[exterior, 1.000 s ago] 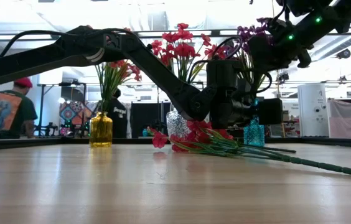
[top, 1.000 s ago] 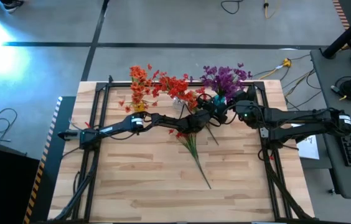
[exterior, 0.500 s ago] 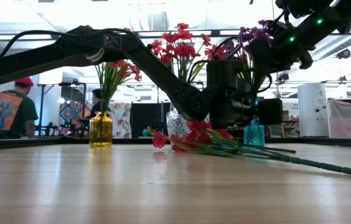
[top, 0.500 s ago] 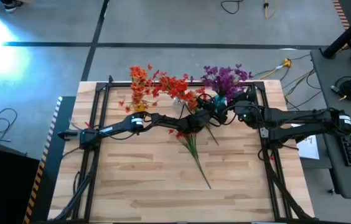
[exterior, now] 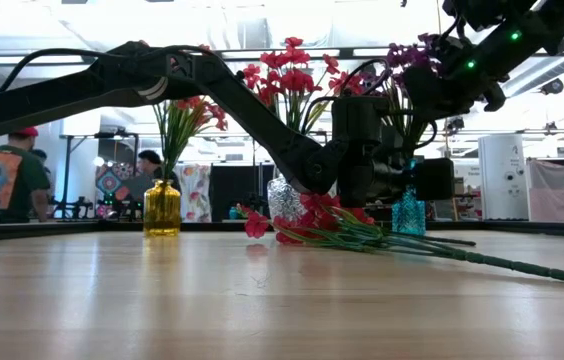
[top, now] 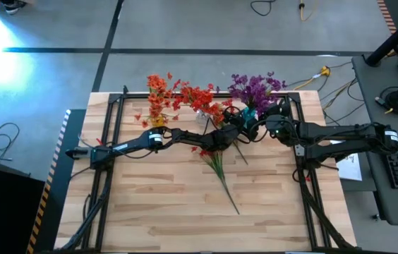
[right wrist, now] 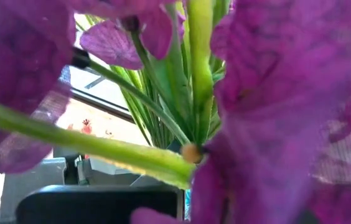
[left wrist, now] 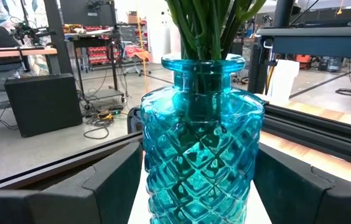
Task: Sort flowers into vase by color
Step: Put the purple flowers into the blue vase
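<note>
A blue glass vase (left wrist: pixel 200 112) (exterior: pixel 409 215) of purple flowers (top: pixel 254 88) stands at the table's far side. My left gripper (left wrist: pixel 199 155) (top: pixel 236 130) is low at it and open, one finger on each side of the vase's body. My right gripper (exterior: pixel 437 85) (top: pixel 268 115) is up among the purple blossoms above that vase; its wrist view is filled with purple petals and green stems (right wrist: pixel 163 112). A bunch of red sprigs (top: pixel 216 161) (exterior: pixel 332 225) lies flat on the table, blossoms toward the left gripper, stems toward the near edge. My left gripper has its fingers (left wrist: pixel 110 186) level on either side of the blue vase's wide body (left wrist: pixel 163 168), which stands upright on the table. No gap shows between fingers and glass, and I cannot tell whether they touch it.
A yellow vase (exterior: pixel 162 208) of orange-red flowers and a clear vase (exterior: pixel 284 198) of red flowers stand left of the blue one along the far edge. The table's black frame (top: pixel 107 141) runs around it. Bare wood (top: pixel 164 204) fills the near half. People move in the room behind.
My right gripper, with the purple blossoms around it, has eased slightly down and toward the table's right. The vases and the red sprigs on the table have kept their places.
</note>
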